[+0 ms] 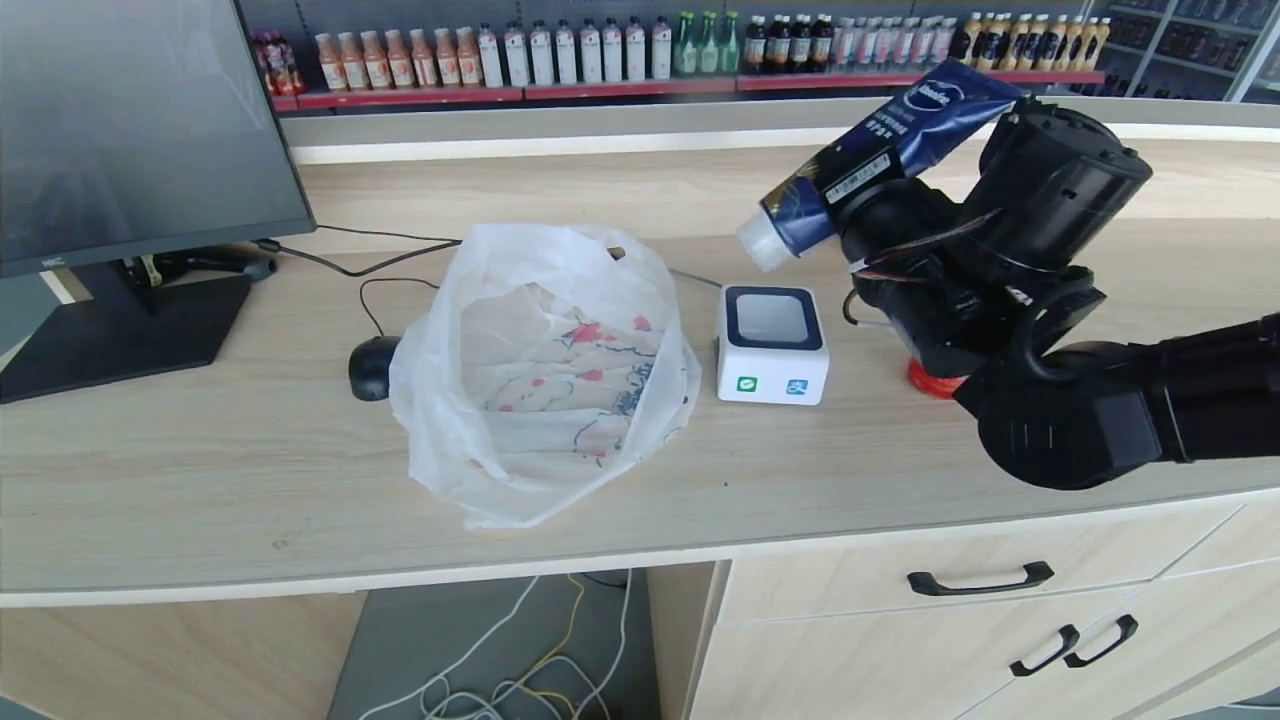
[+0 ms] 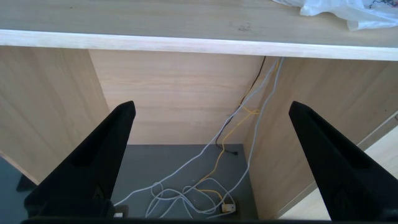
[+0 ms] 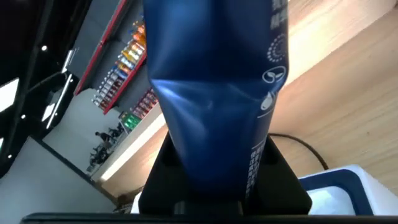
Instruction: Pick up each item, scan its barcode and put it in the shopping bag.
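A red thing (image 1: 935, 381) at three o'clock of the white scanner (image 1: 772, 345) is mostly hidden under the right arm (image 1: 1130, 415); it may be a cap. The mouse (image 1: 370, 368), at nine o'clock of the shopping bag (image 1: 545, 375), is partly covered by the bag's plastic. The monitor (image 1: 140, 120) is cut off by the picture's edges. In the right wrist view the blue tube (image 3: 217, 93) runs out of frame at the top and covers the fingers of the right gripper (image 3: 221, 186). Its barcode label (image 1: 857, 176) is too small to read.

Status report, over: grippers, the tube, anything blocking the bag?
Right gripper shut on blue tube, cap end tilted down near scanner. Left gripper open, above counter level. Shopping bag open beside scanner, no obstacle between.
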